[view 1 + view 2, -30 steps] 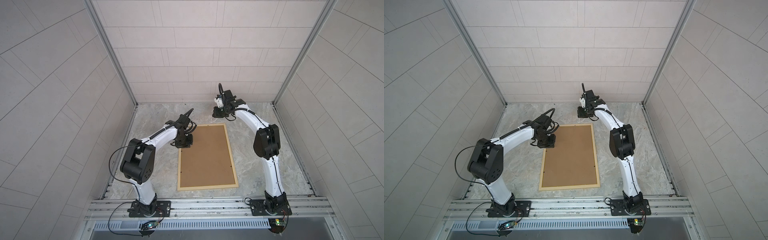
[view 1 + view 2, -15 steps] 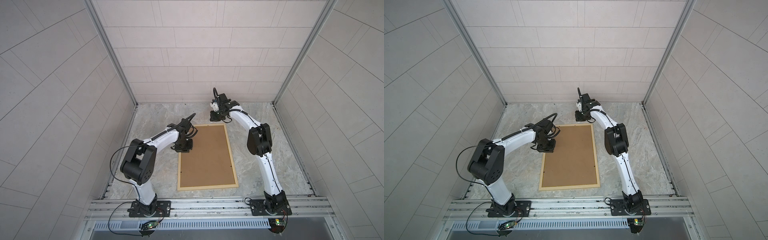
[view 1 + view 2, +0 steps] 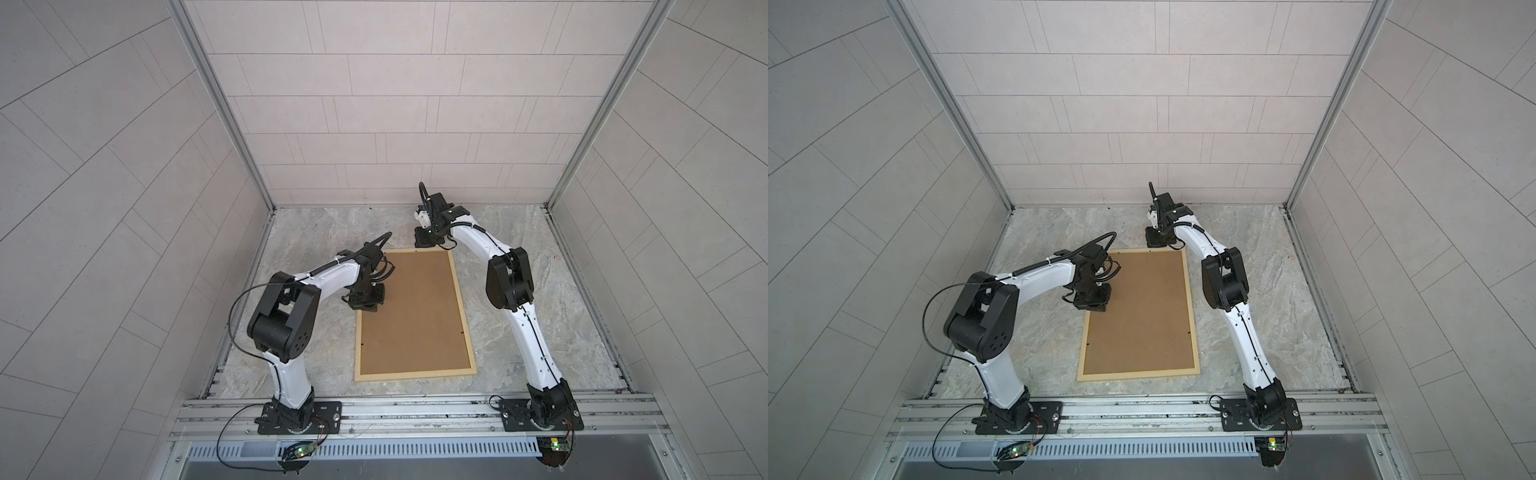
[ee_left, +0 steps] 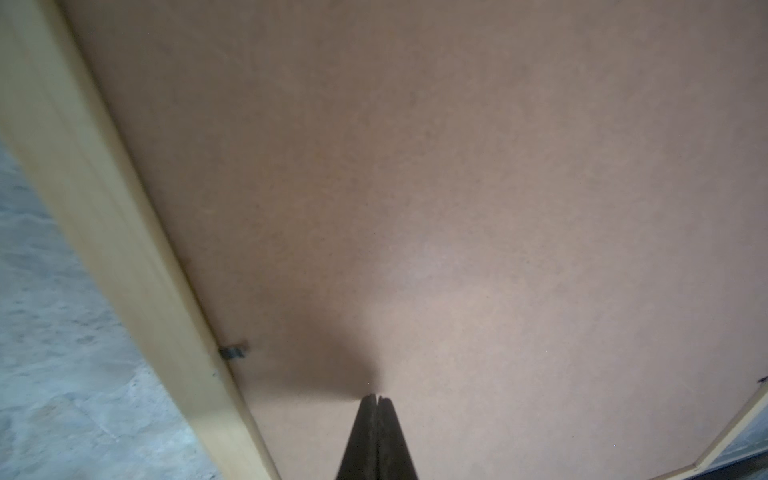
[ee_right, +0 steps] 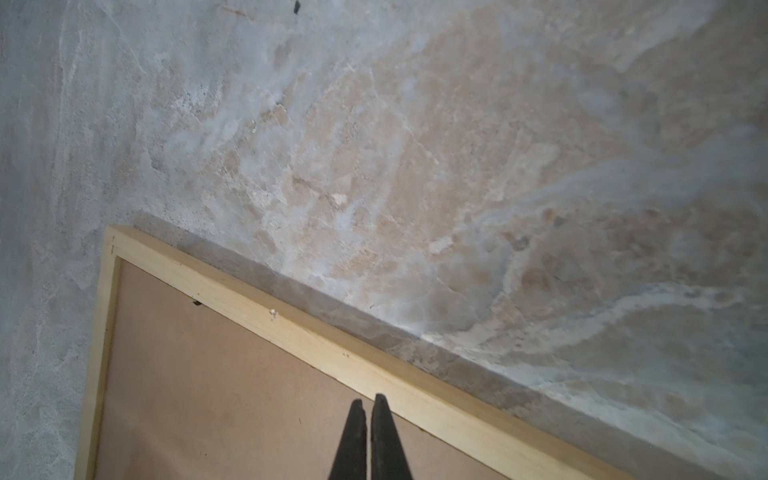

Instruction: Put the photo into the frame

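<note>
Looks like the closing step: board (image 3: 411,316) seated in the frame (image 3: 415,374) at the centre of both top views, photo unseen, presumably beneath. Shows left tool (image 4: 377,399) closed, empty, tip at the board by the left bar; right tool (image 5: 369,401) closed, empty, by the top bar. Calls next for pressing the tabs (image 4: 232,352) down gently.
</note>
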Available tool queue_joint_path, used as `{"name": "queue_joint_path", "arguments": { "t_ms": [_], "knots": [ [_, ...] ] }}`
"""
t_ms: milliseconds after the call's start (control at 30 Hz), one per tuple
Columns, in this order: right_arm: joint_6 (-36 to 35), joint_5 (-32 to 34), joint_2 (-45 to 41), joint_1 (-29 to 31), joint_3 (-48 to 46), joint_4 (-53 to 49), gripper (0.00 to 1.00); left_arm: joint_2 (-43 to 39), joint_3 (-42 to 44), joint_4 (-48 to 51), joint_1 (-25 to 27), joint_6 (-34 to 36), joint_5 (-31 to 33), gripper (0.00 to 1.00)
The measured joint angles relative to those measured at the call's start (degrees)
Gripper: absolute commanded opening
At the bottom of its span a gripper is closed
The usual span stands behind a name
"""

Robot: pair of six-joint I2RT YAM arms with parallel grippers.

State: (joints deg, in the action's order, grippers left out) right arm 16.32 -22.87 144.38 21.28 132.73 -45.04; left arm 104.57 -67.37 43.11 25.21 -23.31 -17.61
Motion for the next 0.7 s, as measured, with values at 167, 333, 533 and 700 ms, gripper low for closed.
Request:
{"name": "queue_joint_path", "arguments": {
  "t_ms": [167,333,533,700],
  "knots": [
    [0.0,0.1,0.7,0.1,0.2,-0.2,0.0,0.4,0.0,0.0,0.0,0.5,-0.1,0.02],
    [0.0,0.5,1.9,0.1,2.6,-0.7,0.0,0.4,0.0,0.0,0.0,0.5,-0.3,0.02],
    [0.0,0.9,2.9,0.1,4.0,-1.1,0.0,0.4,0.0,0.0,0.0,0.9,-0.4,0.02],
    [0.0,1.2,3.4,0.2,3.9,-2.1,0.0,0.4,0.0,0.0,0.0,1.1,-0.4,0.02]
  ]
}}
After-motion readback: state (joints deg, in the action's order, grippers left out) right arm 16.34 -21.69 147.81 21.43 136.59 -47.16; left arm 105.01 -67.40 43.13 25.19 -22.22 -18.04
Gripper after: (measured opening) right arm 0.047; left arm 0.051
